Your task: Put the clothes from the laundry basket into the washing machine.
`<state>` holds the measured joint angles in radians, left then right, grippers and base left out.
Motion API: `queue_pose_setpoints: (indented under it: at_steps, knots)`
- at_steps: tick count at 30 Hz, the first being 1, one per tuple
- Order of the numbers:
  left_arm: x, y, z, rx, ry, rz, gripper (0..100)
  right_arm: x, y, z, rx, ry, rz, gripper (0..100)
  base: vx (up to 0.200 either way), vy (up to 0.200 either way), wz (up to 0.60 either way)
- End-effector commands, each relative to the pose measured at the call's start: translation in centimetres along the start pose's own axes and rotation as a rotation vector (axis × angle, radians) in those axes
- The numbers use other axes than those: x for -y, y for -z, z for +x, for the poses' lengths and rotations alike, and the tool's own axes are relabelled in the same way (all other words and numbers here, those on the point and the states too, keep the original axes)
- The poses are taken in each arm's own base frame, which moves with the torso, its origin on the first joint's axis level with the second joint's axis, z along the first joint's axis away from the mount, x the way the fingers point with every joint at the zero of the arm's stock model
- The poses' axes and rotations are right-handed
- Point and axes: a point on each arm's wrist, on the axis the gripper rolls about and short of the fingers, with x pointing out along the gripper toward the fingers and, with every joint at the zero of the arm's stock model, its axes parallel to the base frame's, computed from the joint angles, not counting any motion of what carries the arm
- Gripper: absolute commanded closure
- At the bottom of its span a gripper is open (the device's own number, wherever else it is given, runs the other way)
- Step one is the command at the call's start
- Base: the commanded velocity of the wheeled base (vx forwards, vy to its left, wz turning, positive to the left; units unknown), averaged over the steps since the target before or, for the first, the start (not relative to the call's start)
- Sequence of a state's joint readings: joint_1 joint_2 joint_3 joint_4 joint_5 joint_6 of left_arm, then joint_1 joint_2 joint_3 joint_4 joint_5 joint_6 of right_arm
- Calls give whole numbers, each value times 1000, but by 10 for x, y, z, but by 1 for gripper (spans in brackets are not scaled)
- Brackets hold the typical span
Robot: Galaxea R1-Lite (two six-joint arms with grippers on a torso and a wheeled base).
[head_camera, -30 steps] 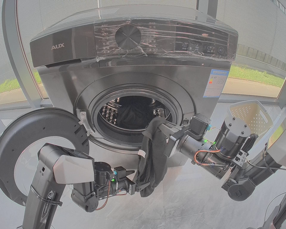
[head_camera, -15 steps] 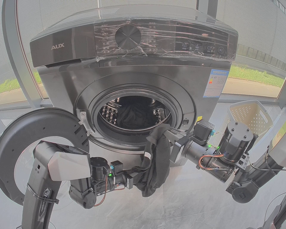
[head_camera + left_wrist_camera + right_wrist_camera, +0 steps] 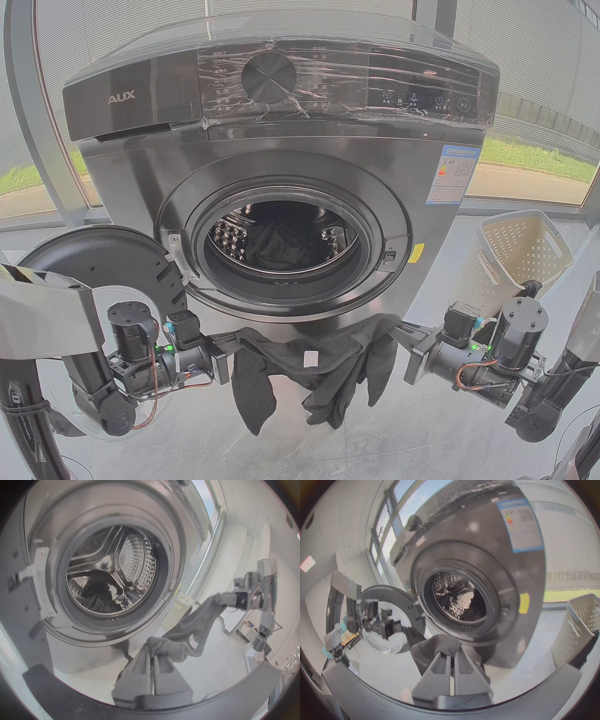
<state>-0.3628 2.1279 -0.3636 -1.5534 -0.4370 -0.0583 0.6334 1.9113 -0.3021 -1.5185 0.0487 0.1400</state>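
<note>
Roughly halfway, I'd say. One dark item [image 3: 284, 240] lies in the washing machine [image 3: 144, 181] drum, center frame. My left gripper [image 3: 232, 342] and right gripper [image 3: 400, 330] each pinch a black garment [image 3: 312, 369] strung between them just below the opening. Can't tell if the laundry basket [image 3: 525, 250], right edge, holds more.

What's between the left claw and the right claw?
A black garment, gripped at either end by the left claw and the right claw, sags between them in the head view.

Brand lettering [image 3: 121, 97] on washing machine [image 3: 125, 181] drawer panel, energy label [image 3: 452, 174] on its front, print too small
</note>
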Motion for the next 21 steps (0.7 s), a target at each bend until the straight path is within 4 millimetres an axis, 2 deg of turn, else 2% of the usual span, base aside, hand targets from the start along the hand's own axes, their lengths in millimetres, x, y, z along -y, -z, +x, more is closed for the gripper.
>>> queue_pose_setpoints:
  at_steps: [1, 4, 8, 12, 14, 21]
  knots:
    - [2, -28, -30, 87, -1, 35, 100, 23, 19, -27, -101, 61, 29, 100, 0, 0, 0]
    - [0, -33, -28, 109, -3, 46, 100, 35, 24, -41, -148, 75, 52, 100, 0, 0, 0]
    - [-3, -39, -28, 133, -6, 56, 100, 45, 27, -43, -161, 106, 47, 100, 0, 0, 0]
    - [-5, -46, -29, 158, -14, 66, 100, 42, 32, -44, -189, 102, 51, 100, 0, 0, 0]
    - [-4, -49, -31, 170, -13, 73, 100, 43, 38, -40, -211, 103, 52, 100, 0, 0, 0]
    - [2, -61, -40, 210, -10, 94, 100, 35, 28, -27, -149, 63, 36, 100, 0, 0, 0]
